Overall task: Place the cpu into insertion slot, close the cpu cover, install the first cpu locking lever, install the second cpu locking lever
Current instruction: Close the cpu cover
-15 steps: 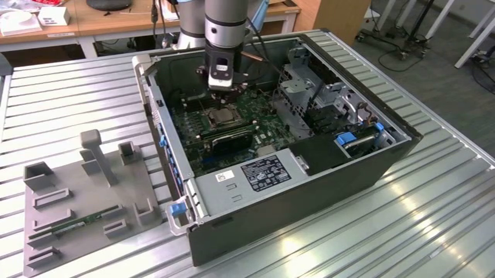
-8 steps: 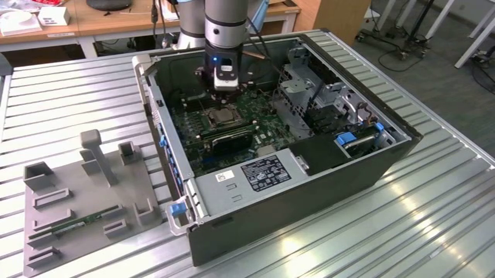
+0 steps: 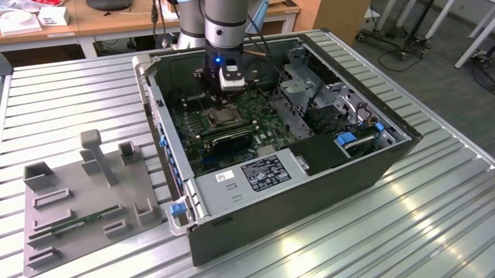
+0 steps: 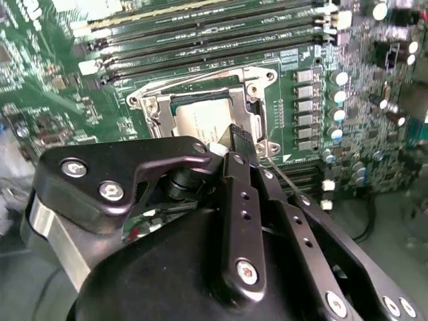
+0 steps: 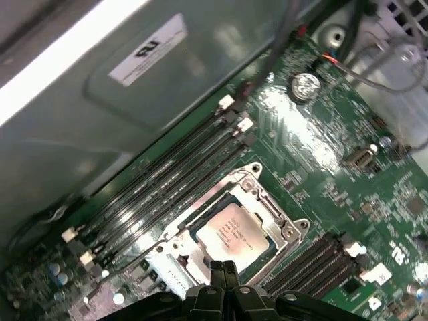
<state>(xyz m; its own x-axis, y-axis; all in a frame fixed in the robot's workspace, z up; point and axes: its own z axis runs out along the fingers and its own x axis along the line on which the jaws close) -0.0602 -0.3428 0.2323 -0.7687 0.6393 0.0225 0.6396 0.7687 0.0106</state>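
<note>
Cpu (image 5: 233,235) is seated in the slot (image 5: 200,217): flat square chip, matte silvery-tan lid. Cover (image 5: 267,207) is folded down flat around it. The cover is a thin bright steel frame with a square cut-out and screws at the corners.

Tool (image 5: 223,271): black metal fingers are pressed together with no gap, just off one edge of the cover. Nothing is seen held between them. In the second wrist view a thin metal rod (image 4: 287,179) runs close past one fingertip (image 4: 241,142); contact cannot be told.

Motherboard (image 5: 374,187) is glossy green and densely populated. Long black memory slots (image 5: 167,174) lie on both sides of the socket. One round silver coin cell (image 5: 306,85) and a row of small silver-topped capacitors (image 4: 338,100) are seen.

One dark sheet-metal computer case (image 3: 309,197) is laid on its side, open upward, with blue plastic clips along one wall. One grey arm (image 3: 224,23) is reaching down into it.

The counter (image 3: 386,231) is ribbed aluminium, slatted and reflective. On the exterior view's left, one grey plastic fixture (image 3: 85,202) with upright posts and pockets is set close beside the case, with one green memory stick (image 3: 81,223) lying in it.

Wooden desks (image 3: 116,23) stand behind. Grey floor (image 3: 433,63) is at the exterior view's right.
</note>
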